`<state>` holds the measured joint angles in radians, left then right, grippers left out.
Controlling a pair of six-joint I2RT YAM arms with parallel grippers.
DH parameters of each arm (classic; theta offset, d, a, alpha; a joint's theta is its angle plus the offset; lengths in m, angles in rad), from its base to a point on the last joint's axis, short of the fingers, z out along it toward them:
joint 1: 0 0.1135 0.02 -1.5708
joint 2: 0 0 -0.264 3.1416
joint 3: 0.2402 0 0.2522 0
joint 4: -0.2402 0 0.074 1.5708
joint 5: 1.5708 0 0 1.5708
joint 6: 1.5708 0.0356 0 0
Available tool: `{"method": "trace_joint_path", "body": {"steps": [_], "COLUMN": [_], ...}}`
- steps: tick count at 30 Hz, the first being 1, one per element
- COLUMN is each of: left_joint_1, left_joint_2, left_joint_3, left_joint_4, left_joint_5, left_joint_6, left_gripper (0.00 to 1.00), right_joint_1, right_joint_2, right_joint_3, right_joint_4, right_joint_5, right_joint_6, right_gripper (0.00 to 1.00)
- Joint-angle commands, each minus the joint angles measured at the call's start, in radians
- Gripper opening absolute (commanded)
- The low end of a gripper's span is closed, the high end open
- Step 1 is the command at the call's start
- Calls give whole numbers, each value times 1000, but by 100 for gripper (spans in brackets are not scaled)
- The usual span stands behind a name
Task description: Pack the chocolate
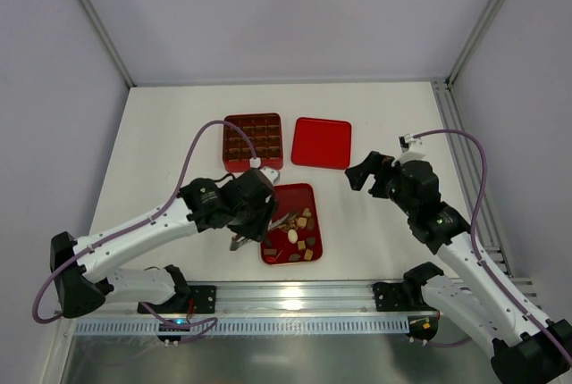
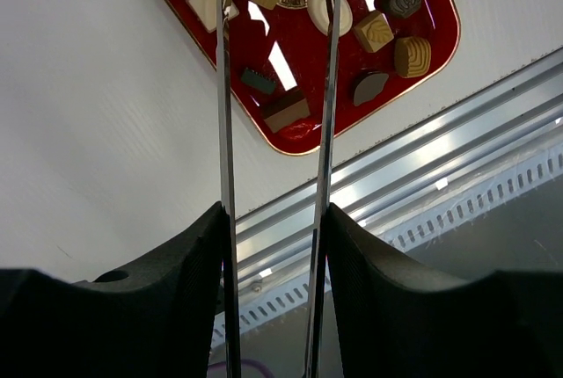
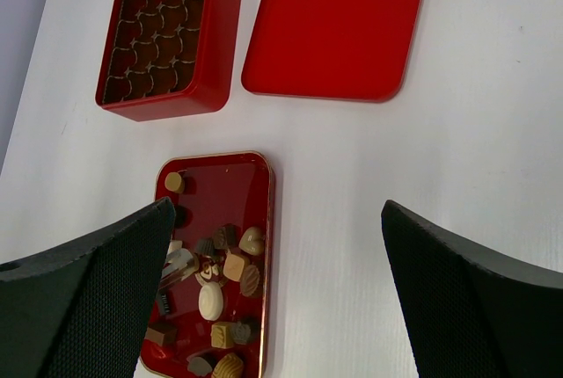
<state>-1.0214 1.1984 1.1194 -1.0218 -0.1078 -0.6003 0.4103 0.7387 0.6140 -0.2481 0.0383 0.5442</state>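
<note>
Several chocolate pieces (image 1: pixel 299 234), dark, tan and cream, lie loose in a flat red tray (image 1: pixel 293 195). They also show in the left wrist view (image 2: pixel 374 31) and the right wrist view (image 3: pixel 211 301). My left gripper (image 1: pixel 255 219) is shut on metal tongs (image 2: pixel 225 132). The tong tips reach over the tray beside a patterned brown piece (image 3: pixel 209 271); whether they grip it is unclear. My right gripper (image 1: pixel 362 174) hangs open and empty above the table, right of the tray; it shows wide open in its wrist view (image 3: pixel 277 211).
A red square box (image 1: pixel 253 140) with dark grid compartments stands behind the tray. A flat red lid (image 1: pixel 322 142) lies to its right. An aluminium rail (image 1: pixel 295 299) runs along the near table edge. Frame posts stand at the far corners.
</note>
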Motion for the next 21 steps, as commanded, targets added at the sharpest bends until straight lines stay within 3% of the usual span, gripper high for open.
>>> {"method": "trace_joint_path", "body": {"steps": [1, 21], "left_joint_1": [-12, -35], "left_joint_2": [0, 10], "left_joint_3": [-13, -58], "left_joint_4": [31, 22], "left_joint_5": [11, 3], "left_joint_6": [-15, -13], "left_gripper": [47, 46], "right_joint_1": [1, 4], "right_joint_2": [-13, -18], "right_joint_3": [15, -10], "right_joint_4": [13, 26], "right_joint_5": [2, -3], "right_joint_6": [-1, 13], "right_gripper": [100, 100]}}
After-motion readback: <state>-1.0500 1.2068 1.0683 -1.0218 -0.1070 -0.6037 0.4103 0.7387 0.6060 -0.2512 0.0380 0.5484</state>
